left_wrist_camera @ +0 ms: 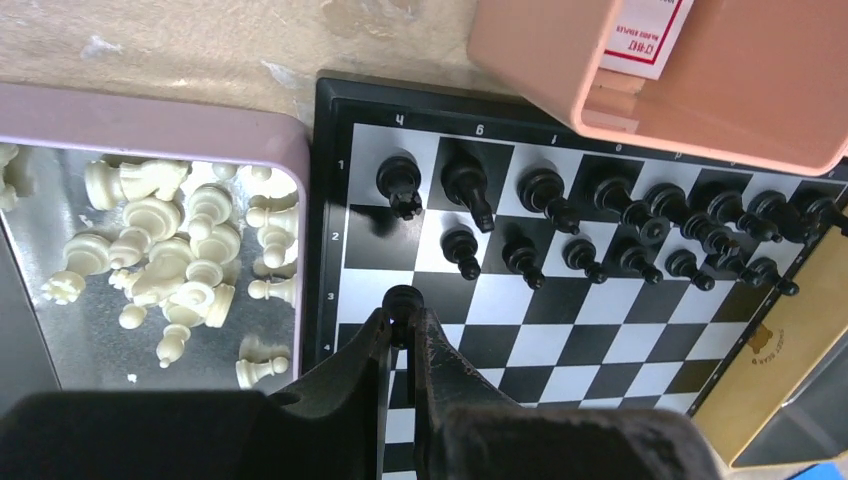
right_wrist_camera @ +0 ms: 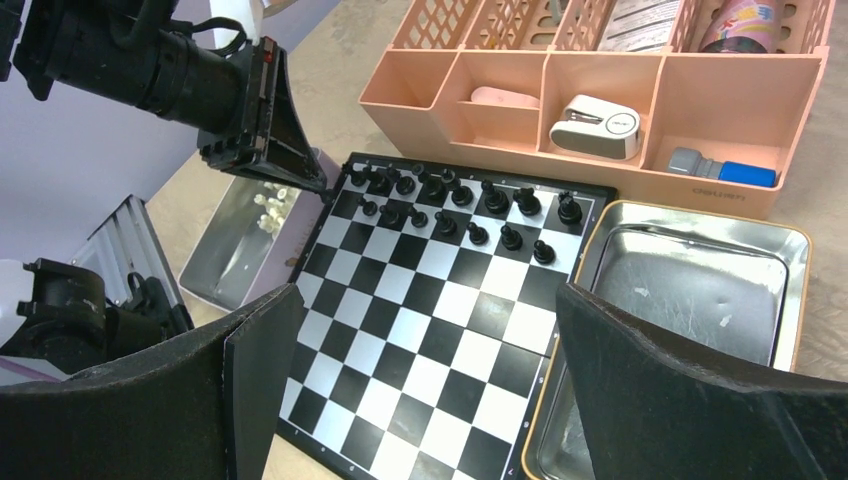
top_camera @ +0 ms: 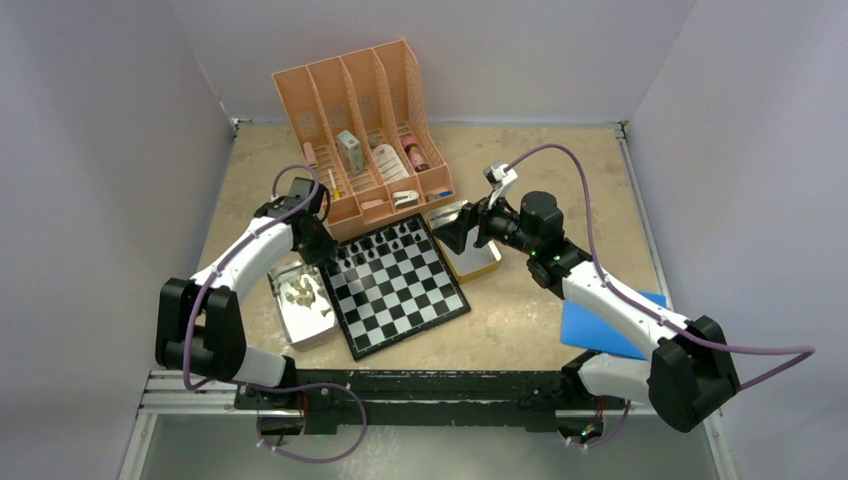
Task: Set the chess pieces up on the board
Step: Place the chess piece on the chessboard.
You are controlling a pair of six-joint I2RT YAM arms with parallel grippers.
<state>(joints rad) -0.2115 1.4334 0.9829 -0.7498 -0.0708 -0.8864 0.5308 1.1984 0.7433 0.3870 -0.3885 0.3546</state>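
The board (top_camera: 410, 300) lies mid-table, with black pieces (top_camera: 385, 243) in two rows along its far edge. My left gripper (top_camera: 325, 250) hangs over the board's far-left corner. In the left wrist view it (left_wrist_camera: 403, 320) is shut on a black pawn (left_wrist_camera: 403, 300), just above the third row near the left border of the board (left_wrist_camera: 600, 330). Beige pieces (left_wrist_camera: 180, 250) lie heaped in the metal tray (left_wrist_camera: 150, 110) left of the board. My right gripper (top_camera: 460, 228) is open and empty above the gold-rimmed tray right of the board, and in its own view (right_wrist_camera: 425, 292) it looks down on the board (right_wrist_camera: 430, 340).
A peach desk organizer (top_camera: 360, 130) holding small bottles and boxes stands just behind the board. An empty gold-rimmed metal tray (right_wrist_camera: 700, 290) sits against the board's right edge. A blue sheet (top_camera: 610, 325) lies at the near right, under the right arm.
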